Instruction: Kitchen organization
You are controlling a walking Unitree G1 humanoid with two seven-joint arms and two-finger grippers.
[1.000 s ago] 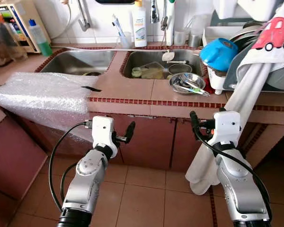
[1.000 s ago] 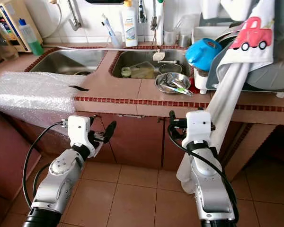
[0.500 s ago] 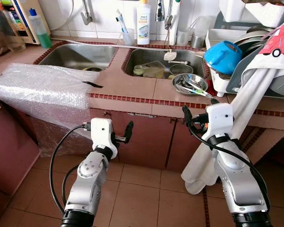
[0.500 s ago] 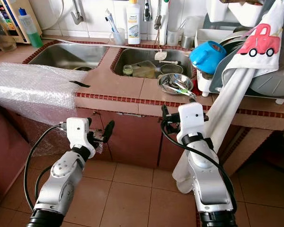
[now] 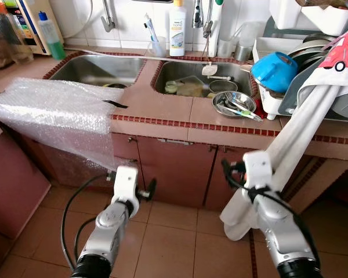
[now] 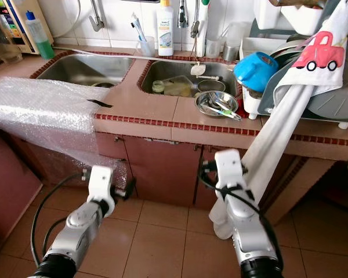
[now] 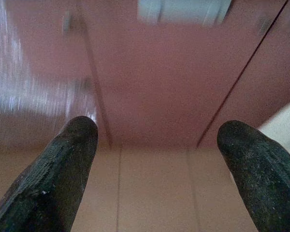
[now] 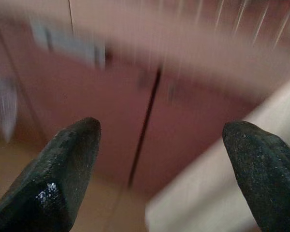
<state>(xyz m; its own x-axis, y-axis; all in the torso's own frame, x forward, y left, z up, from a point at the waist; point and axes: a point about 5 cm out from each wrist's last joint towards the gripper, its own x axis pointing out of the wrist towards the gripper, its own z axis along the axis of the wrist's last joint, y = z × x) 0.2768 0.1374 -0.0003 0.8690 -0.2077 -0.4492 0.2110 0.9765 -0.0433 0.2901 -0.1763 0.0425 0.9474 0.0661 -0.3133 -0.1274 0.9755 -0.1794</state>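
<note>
Both arms lowered | left pincer (image 7: pixel 157 140) released, right pincer (image 8: pixel 162 145) released | near cabinet doors (image 5: pixel 174 168) below desk (image 5: pixel 162 107)

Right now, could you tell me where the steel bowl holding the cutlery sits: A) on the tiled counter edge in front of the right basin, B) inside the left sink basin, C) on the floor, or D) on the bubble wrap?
A: the steel bowl with cutlery rests on the tiled counter just in front of the right basin, apart from the bubble wrap.
</note>
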